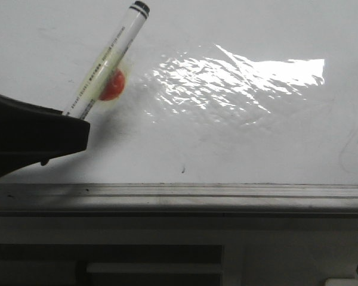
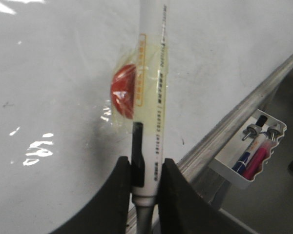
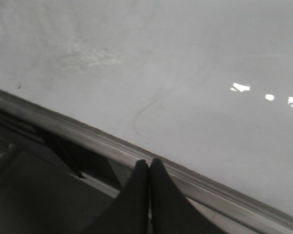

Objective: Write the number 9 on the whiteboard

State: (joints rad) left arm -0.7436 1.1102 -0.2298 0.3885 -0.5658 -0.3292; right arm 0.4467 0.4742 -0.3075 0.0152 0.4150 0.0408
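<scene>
Nearest in, my left claw (image 2: 145,183) is clamped tight on the marker pen (image 2: 149,97), both black fingers (image 2: 118,195) pressing its lower barrel. In the front view that claw (image 1: 77,122) comes in from nine o'clock, and the marker pen (image 1: 107,59) leans out of it toward one o'clock, its black end uppermost. An orange-red blob (image 2: 124,90) is taped against the barrel under clear film, facing the board. My right claw (image 3: 149,168) is fully closed with nothing between the fingers, sitting just in front of the grey edge rail (image 3: 88,136). That rail (image 1: 179,192) runs straight across at six o'clock in the front view. Off beside the rail, a small white holder (image 2: 254,156) carries a few spare pens. Beyond it all, the whiteboard (image 1: 238,143) fills the view, with a bright wrinkled glare patch (image 1: 238,77) at about one o'clock. A small dark speck (image 1: 183,171) sits low on the board near centre. As for the number 9, I can find no clear black figure; only a faint curved trace (image 3: 146,109) shows on the whiteboard (image 3: 185,63) above my right claw
</scene>
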